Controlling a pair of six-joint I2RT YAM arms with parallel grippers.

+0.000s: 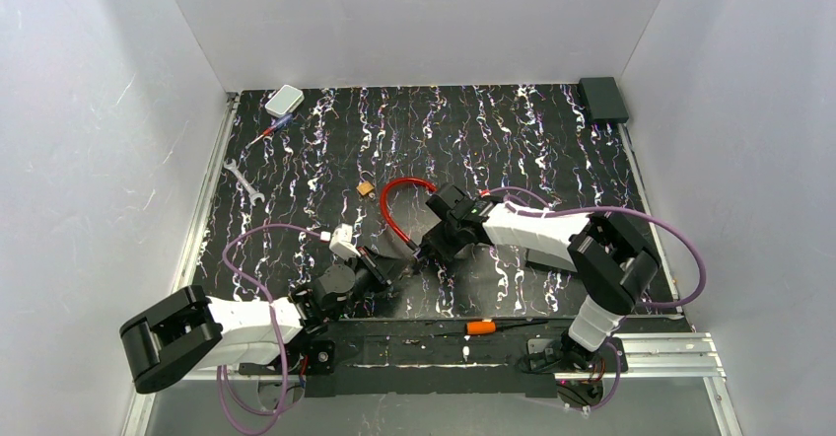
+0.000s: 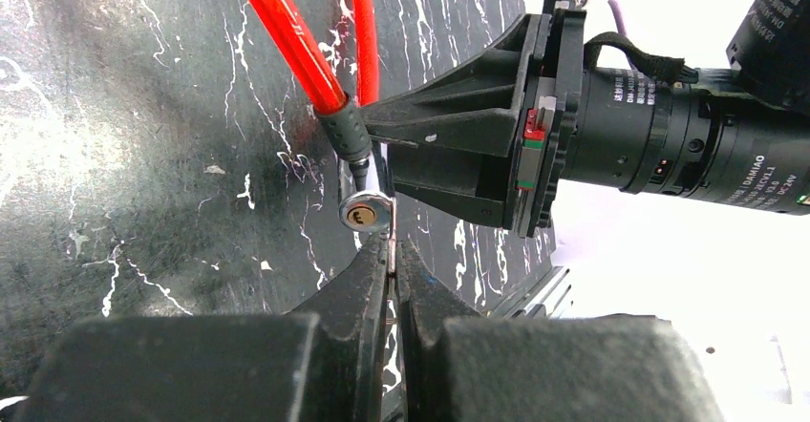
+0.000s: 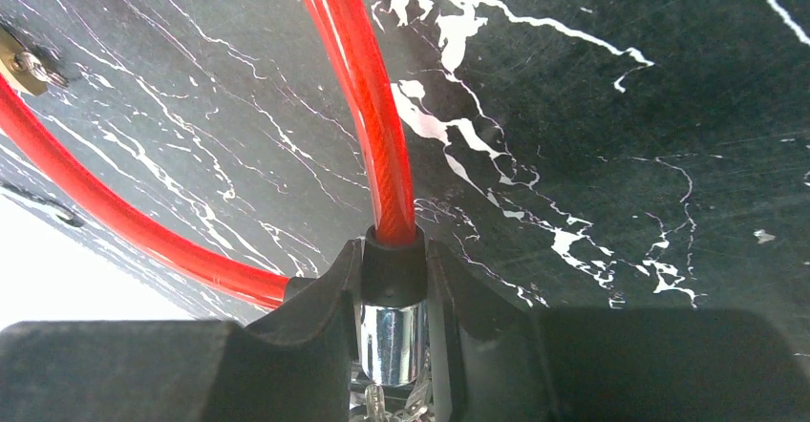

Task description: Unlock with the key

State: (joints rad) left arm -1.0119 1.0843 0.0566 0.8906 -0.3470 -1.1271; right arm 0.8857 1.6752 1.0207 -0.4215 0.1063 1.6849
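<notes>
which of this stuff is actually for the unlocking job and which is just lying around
For the job:
- key, pinched in the left gripper, its tip at the keyhole
- red cable lock, clamped in the right gripper

Lying about:
- wrench
- small brass padlock
- orange-handled tool
- white box
- black box

A: What lies at the far edge of the black, white-veined tabletop [image 1: 493, 130]?

B: A small white box [image 1: 284, 100] in the left corner, with a thin red-and-blue tool [image 1: 268, 132] just beside it; a black box [image 1: 602, 100] in the right corner.

A: And nearer?

B: A silver wrench [image 1: 243, 181] along the left side; a little brass padlock [image 1: 365, 188] near the middle (too small to tell whether it is locked); an orange-handled tool [image 1: 482, 327] lying flat at the near edge.
</notes>
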